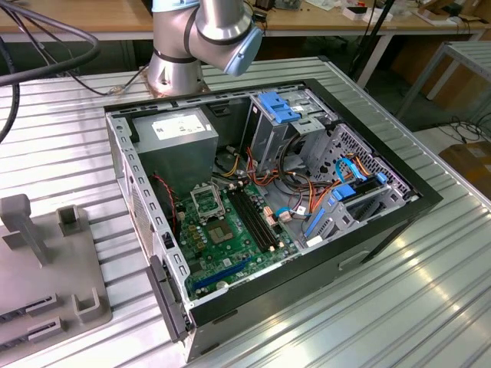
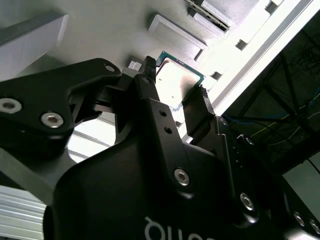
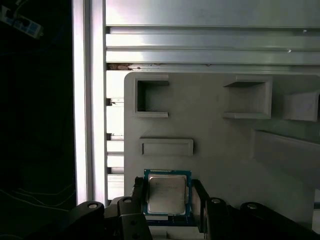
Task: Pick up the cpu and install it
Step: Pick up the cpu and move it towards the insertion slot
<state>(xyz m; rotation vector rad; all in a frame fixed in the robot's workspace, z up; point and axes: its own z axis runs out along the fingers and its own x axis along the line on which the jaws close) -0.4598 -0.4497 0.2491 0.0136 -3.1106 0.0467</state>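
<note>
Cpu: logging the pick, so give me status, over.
Hand straddles the cpu, grip unconfirmed. Chip lies level over the grey tray, lifted or resting unclear. Nothing blocking it.

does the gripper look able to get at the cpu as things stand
Probably yes: in the first wrist view the gripper straddles the cpu over the grey tray, with nothing between them.

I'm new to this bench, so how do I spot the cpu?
Start at the pale grey fixture plate on the ribbed metal table. Near the plate's edge, beside a shallow rectangular recess, lies the cpu: a small flat square with a silver face and green rim, unlike the grey moulded pockets around it.
</note>
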